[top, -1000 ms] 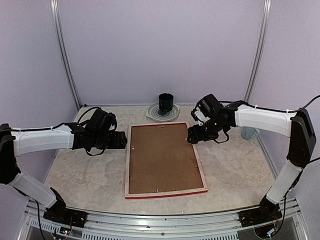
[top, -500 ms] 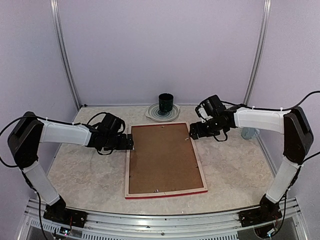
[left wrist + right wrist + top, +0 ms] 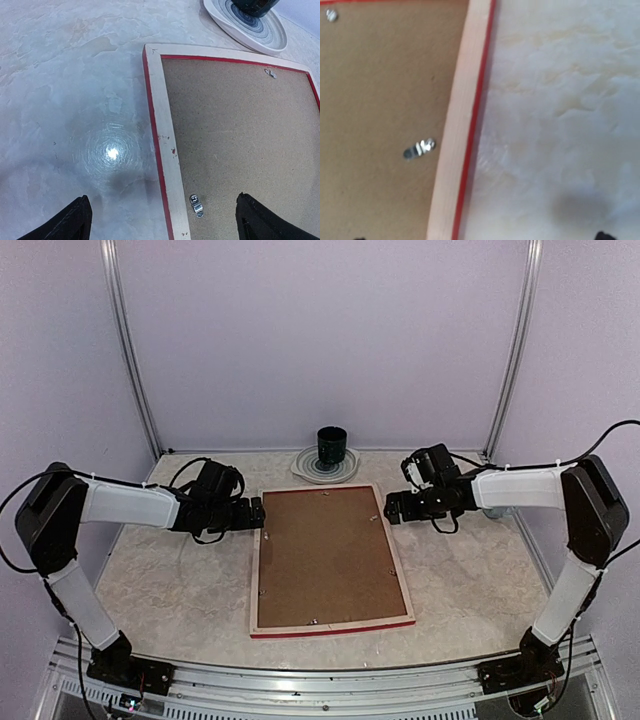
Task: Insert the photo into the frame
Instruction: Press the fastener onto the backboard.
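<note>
**Frame face down, both jaws open at its upper corners**

The frame [image 3: 257, 570] lay back-up in the middle of the desk [image 3: 170, 590], with a brown backing board [image 3: 325, 555] seated inside it under small metal clips [image 3: 197, 205]. The photo was not visible; whether it sat beneath the board could not be told. The left jaws stood wide open astride the frame's upper-left rail. The right jaws were spread likewise at the upper-right rail, and neither pair gripped anything. The frame looked stiff, light and thin. Lying flat, it would be hard to get under, so its outer rail edges seemed the best hold. The clips looked fiddly.
</note>
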You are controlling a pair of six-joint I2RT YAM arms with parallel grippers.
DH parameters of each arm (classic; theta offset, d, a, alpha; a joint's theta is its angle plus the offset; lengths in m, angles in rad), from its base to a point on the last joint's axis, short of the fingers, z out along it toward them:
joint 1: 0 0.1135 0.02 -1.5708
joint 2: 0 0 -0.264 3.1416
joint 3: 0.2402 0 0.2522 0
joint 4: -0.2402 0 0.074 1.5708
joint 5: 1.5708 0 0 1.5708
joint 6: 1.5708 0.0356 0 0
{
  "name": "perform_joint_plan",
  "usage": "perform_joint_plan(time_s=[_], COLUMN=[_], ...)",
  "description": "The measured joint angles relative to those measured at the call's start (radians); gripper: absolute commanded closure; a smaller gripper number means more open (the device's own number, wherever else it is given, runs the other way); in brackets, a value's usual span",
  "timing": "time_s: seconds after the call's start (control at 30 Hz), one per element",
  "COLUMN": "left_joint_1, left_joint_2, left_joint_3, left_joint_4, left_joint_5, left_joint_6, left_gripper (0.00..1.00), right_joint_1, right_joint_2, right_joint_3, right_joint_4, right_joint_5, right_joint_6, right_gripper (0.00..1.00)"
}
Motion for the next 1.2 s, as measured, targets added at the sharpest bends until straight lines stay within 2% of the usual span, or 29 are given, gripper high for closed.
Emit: perform_joint_plan(time_s=[0.47, 0.77, 1.2], left_joint_1=[0.0, 0.0, -0.005], left_joint_2=[-0.009, -0.057, -0.056], left_joint_3=[-0.096, -0.152, -0.222], left_joint_4=[0.069, 0.099, 0.197], left_joint_5=[0.033, 0.042, 0.138], left_joint_6=[-0.029, -0.047, -0.087], left_gripper=[0.01, 0.01, 0.01], right_joint_1=[-0.012, -0.012, -0.012], right_joint_2=[-0.006, 0.011, 0.078], right_joint_3=[-0.129, -0.152, -0.158], right_joint_4=[0.151, 0.224, 0.275], right_joint_5=[-0.081, -0.143, -0.279], right_joint_6=[0.065, 0.094, 0.115], right_gripper=[0.02, 0.04, 0.08])
